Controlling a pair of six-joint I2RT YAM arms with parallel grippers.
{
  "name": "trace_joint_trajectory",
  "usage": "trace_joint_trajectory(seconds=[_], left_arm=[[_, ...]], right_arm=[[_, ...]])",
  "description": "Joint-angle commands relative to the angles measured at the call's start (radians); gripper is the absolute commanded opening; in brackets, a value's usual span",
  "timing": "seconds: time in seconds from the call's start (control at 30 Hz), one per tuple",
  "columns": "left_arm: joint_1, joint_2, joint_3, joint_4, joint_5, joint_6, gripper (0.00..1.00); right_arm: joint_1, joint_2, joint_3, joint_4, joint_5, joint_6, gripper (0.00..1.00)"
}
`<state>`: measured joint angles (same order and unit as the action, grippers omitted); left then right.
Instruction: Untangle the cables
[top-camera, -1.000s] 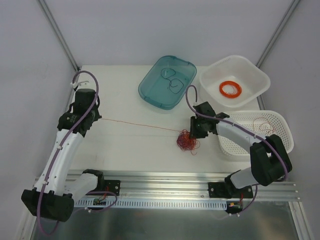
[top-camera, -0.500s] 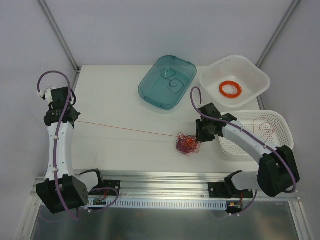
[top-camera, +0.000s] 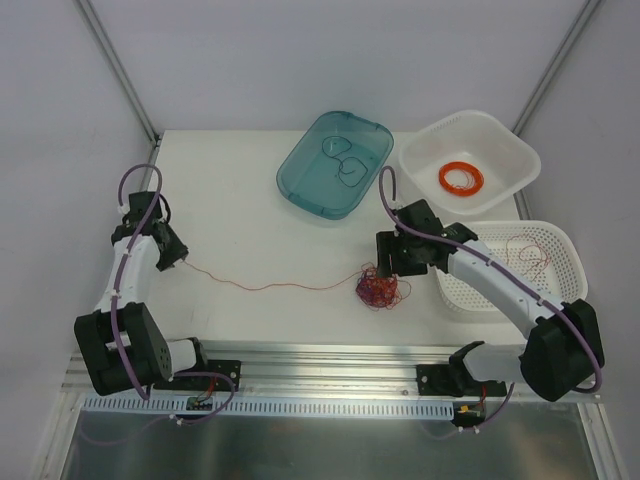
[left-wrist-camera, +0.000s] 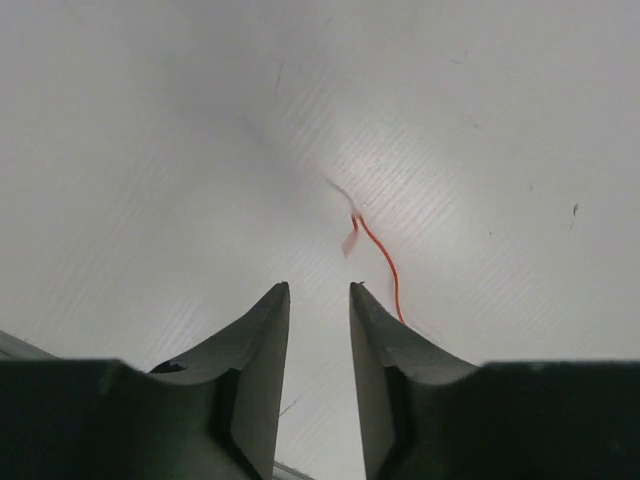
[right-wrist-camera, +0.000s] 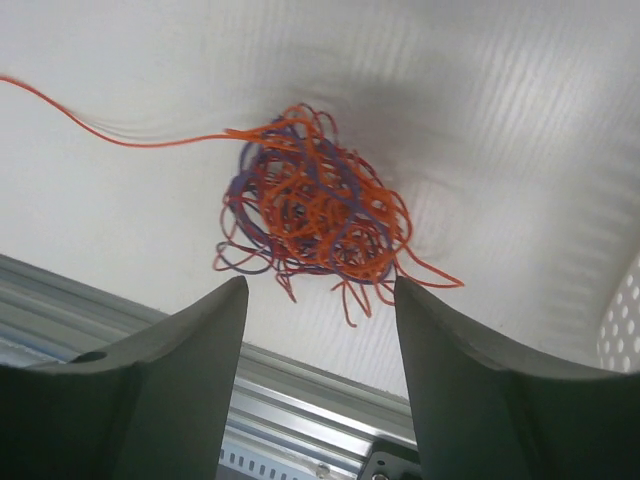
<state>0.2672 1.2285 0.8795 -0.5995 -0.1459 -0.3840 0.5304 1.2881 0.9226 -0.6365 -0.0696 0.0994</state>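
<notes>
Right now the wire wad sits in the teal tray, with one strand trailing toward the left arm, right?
No: the top view shows the wad on the table, outside the teal tray. One strand does trail toward the left arm.

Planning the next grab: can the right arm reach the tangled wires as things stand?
Likely yes: the right gripper hangs open right over the wad of wires, which lies on the bare table; nothing stands between them.
</notes>
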Motion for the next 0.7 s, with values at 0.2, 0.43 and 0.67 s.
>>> trace_joint_trajectory(seconds=[0.2,0.43,0.67], left_arm=[[-0.130,-0.004,-0.001,0.044,0.144,0.124,0.78],[-0.429,-0.050,0.042,0.061,0.229,0.243,0.81],[-0.706,0.021,0.091,0.115,0.267,0.372,0.83]], right_arm=[[0.043,-0.062,0.096,-0.022,-0.015,-0.035,0.79],[0.036,-0.121,0.052,-0.052,0.073,-0.017,0.91],[-0.021,-0.207,-0.027,-0.052,0.110,0.017,0.94]])
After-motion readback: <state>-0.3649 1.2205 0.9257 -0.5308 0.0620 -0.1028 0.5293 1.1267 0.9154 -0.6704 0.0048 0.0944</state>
